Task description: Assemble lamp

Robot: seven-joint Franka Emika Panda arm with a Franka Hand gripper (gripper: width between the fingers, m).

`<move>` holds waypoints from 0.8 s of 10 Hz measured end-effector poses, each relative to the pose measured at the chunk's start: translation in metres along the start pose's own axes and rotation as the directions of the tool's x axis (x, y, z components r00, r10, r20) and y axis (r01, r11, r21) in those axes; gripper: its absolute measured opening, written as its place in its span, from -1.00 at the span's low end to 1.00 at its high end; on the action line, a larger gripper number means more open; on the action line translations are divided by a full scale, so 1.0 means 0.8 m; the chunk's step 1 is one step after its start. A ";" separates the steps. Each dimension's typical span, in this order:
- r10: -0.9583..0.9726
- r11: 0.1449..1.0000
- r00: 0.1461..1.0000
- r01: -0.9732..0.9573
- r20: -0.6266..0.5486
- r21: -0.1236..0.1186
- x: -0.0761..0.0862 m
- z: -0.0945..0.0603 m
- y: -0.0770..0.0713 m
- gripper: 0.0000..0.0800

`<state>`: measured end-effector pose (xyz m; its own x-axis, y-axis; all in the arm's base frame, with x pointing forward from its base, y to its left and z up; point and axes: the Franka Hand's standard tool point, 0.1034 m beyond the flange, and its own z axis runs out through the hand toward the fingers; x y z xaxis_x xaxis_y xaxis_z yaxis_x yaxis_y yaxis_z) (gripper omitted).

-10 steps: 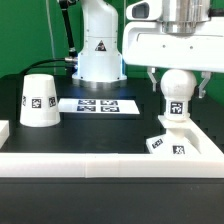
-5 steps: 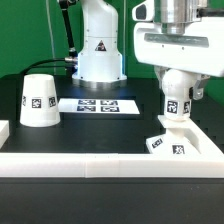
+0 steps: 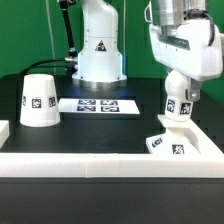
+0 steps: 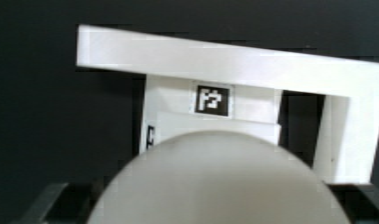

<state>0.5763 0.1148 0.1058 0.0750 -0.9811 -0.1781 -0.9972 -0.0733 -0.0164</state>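
On the exterior view's left the shade (image 3: 40, 100) is standing wide end down on the black table (image 3: 120, 125), well apart from the work, and the marker board (image 3: 97, 104) is lying flat just beside it toward the middle. On the exterior view's right the gripper (image 3: 179, 100) is reaching down at a tilt. Its jaws are pinching the bulb (image 3: 176, 90) from both sides, as far as the dark fingers flanking it show. The bulb is sitting upright on the raised socket of the base (image 3: 166, 143), which is lying near the white front rail (image 3: 100, 165). The step in hand is looking like seating the bulb's stem in the base by twisting. To do it well, the arm should be holding the bulb's axis straight over the socket and pressing down only lightly while turning. It should also be checking that the light base is not spinning or sliding along. The exterior view is showing the bulb's height over the base, the wrist's tilt and the idle shade, none of which the wrist view is giving. The wrist view is showing the bulb (image 4: 212, 180) as a pale dome with the base (image 4: 230, 60) and one tag (image 4: 212, 98) beyond it, so it is telling how the bulb is centred. The joint itself is hiding under the dome.
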 end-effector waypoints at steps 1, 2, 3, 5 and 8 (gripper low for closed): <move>-0.005 1.000 1.000 0.005 0.000 0.000 0.000 0.000 0.000 0.44; -0.060 0.998 0.998 0.060 -0.004 -0.001 0.000 0.000 0.000 0.62; -0.140 0.990 0.990 0.140 -0.007 -0.002 -0.002 -0.001 0.000 0.62; -0.242 0.970 0.970 0.242 -0.007 -0.002 -0.003 -0.001 -0.001 0.74; -0.480 0.877 0.877 0.480 -0.007 -0.003 -0.003 -0.001 -0.001 0.75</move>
<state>0.5767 0.1168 0.1071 0.5448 -0.8266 -0.1411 -0.8386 -0.5361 -0.0968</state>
